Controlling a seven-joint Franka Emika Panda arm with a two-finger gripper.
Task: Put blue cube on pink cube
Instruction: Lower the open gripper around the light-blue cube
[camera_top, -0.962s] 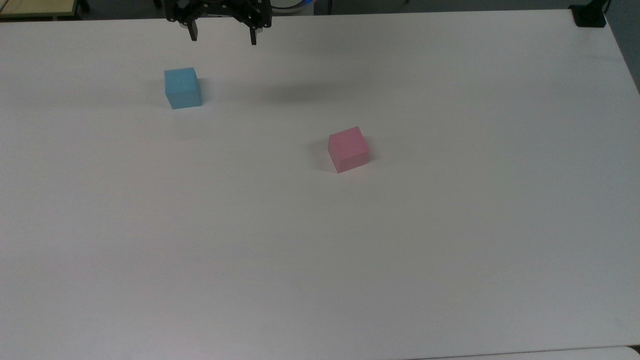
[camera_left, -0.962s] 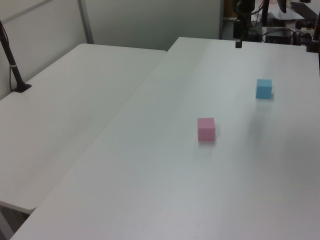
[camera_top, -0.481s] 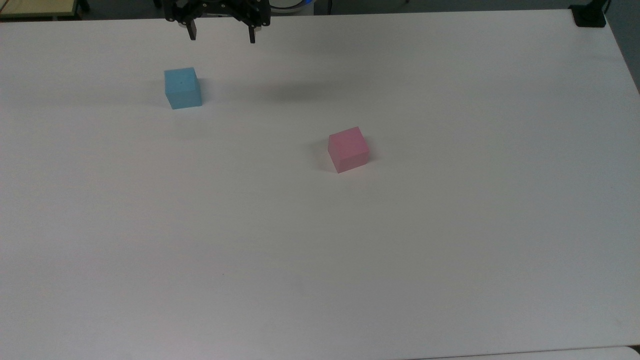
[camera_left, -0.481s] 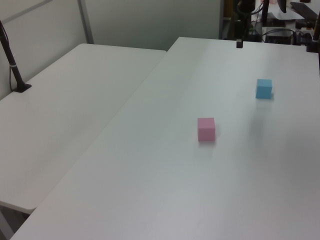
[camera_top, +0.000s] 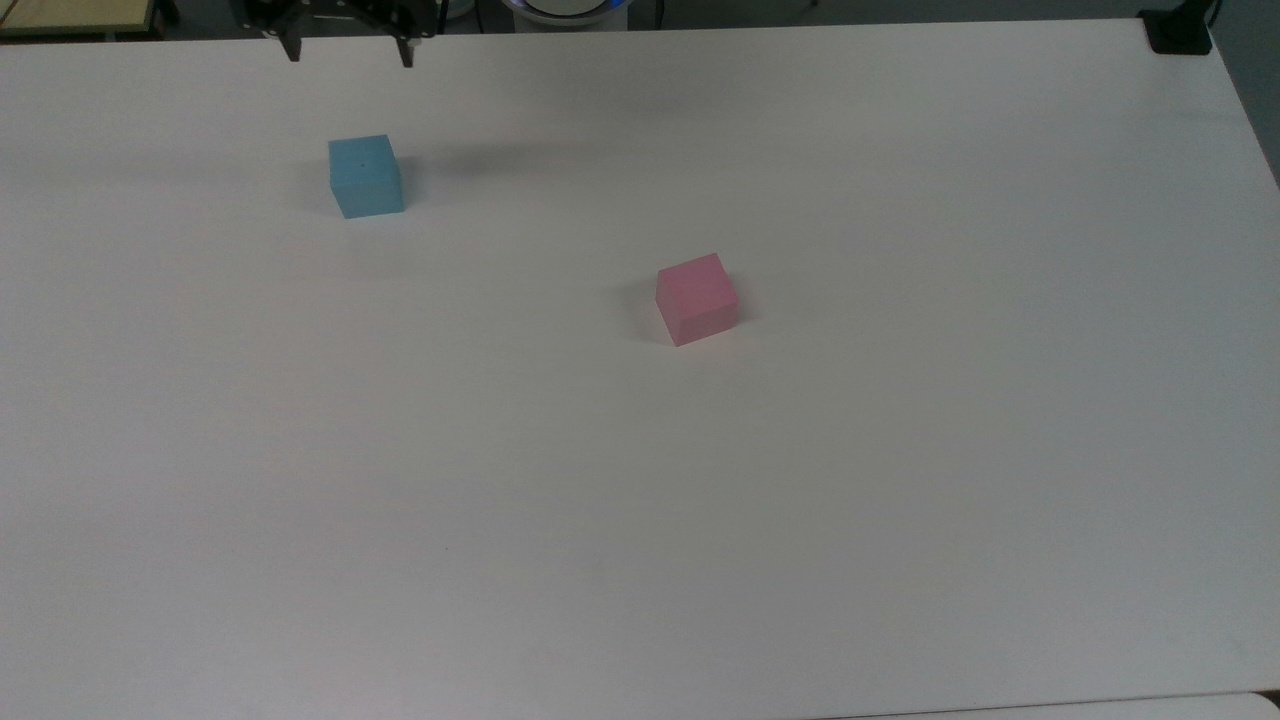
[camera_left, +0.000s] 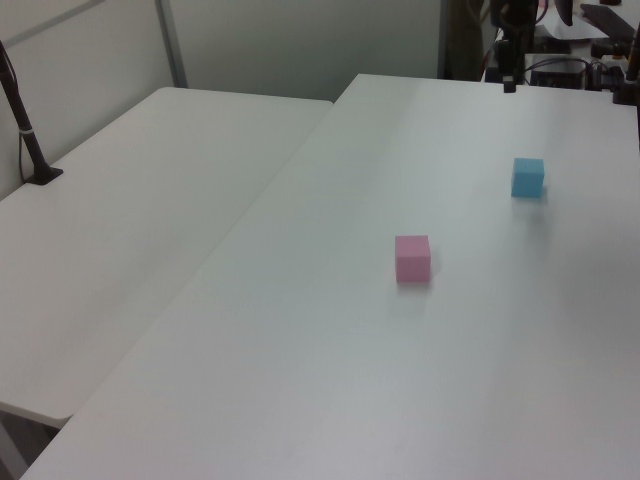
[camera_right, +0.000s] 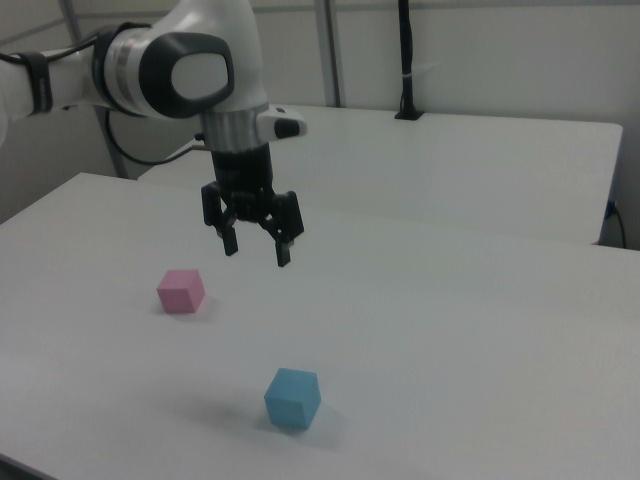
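**A:** Where does everything sit?

**B:** The blue cube (camera_top: 366, 176) rests on the white table (camera_top: 700, 500), toward the top view's upper left. The pink cube (camera_top: 696, 298) sits well apart from it, nearer the table's middle. The gripper (camera_right: 256, 247) hangs in the air above the table with its two fingers spread wide and nothing between them. In the right view it is raised well above the table, with the blue cube lower in the picture and the pink cube toward the right view's left.

**A:** What is the step in hand, as you judge it?

**B:** The approach to the blue cube; neither cube is touched. To do it well, the gripper would need to centre over the blue cube, line its fingers up with two opposite flat faces, and come straight down so the fingers straddle the cube without nudging it. Both cubes sit turned at a slight angle, so matching the wrist turn to the faces matters, now and again at placing.

**A:** Anything in the way?

**B:** Nothing lies between the cubes. A second white table (camera_left: 130, 230) adjoins on the left view's left, with a dark post (camera_left: 25, 130) standing on it, far from the work. A small dark block (camera_top: 1178, 32) sits at the top view's upper-right corner, also far off.
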